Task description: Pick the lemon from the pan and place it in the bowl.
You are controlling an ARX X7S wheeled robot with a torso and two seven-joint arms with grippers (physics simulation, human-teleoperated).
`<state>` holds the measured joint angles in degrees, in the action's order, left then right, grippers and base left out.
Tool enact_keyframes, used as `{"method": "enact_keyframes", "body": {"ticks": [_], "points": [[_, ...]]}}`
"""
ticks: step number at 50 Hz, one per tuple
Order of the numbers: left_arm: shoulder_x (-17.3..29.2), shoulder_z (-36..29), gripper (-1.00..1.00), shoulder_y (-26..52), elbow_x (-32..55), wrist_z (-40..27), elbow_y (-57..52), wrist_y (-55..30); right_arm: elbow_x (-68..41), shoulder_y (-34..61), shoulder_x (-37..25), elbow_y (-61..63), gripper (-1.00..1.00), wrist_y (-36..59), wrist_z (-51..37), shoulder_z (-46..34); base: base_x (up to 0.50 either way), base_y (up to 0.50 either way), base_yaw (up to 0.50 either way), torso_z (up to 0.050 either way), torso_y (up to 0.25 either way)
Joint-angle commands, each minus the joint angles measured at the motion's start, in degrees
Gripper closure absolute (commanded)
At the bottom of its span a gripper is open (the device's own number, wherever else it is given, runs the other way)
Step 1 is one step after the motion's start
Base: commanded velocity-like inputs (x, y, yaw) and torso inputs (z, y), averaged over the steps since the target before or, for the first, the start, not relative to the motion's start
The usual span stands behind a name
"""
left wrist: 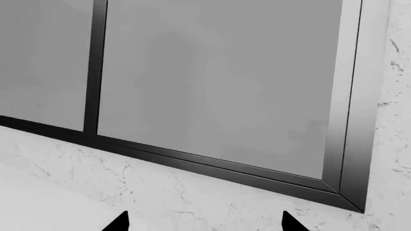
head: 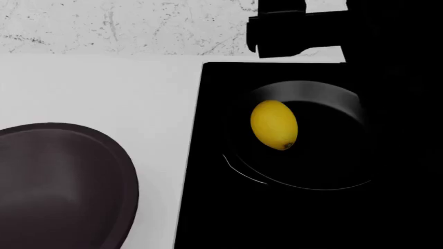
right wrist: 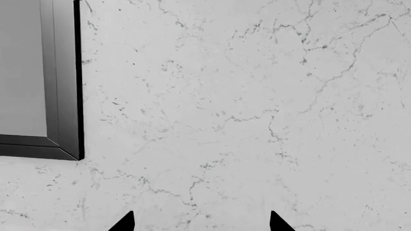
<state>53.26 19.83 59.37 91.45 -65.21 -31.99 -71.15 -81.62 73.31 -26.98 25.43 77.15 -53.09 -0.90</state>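
Your lemon [head: 274,124], a smooth bright yellow oval with its darker nub pointing toward the near edge, lies in the pan [head: 304,176], left of the pan's middle. The pan is round, shallow and glossy black, and it sits on a flat black cooktop [head: 207,207] that takes up the right side of the counter. Left of that surface the white countertop [head: 104,88] runs smooth and bare, and the bowl [head: 62,192], deep, round and matte brown-maroon, sits at the near left corner, well apart from the pan and partly cut off by the view.

Your left gripper [left wrist: 205,222] shows only two black fingertips, set wide apart and holding nothing, facing a dark metal window frame [left wrist: 350,144] on veined marble. Your right gripper [right wrist: 201,222] likewise shows two spread tips with nothing between them, facing the grey-veined marble wall [right wrist: 257,96].
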Motion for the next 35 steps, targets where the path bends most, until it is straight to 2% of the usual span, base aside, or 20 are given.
{"method": "enact_keyframes", "body": {"ticks": [1,12,35], "points": [[1.81,6.20,-1.00,-6.12,-0.83,1.30,-1.17,0.38,-1.22,-0.51,0.86,-2.48,-1.00,-0.39,-1.31,-0.73,0.00,0.00,0.00,0.000,0.000],[1.34,5.34,-1.00,-6.00,-2.12,2.19,-0.62,1.11,-6.13,1.46,2.47,-10.98,-1.00,3.25,-6.58,-4.31,0.00,0.00,0.00,0.000,0.000],[0.34,5.40,-1.00,-7.89,-3.19,2.53,-1.12,2.22,-2.46,0.29,-0.60,-17.17,-1.00,4.00,-0.13,-10.14,0.00,0.00,0.00,0.000,0.000]]}}
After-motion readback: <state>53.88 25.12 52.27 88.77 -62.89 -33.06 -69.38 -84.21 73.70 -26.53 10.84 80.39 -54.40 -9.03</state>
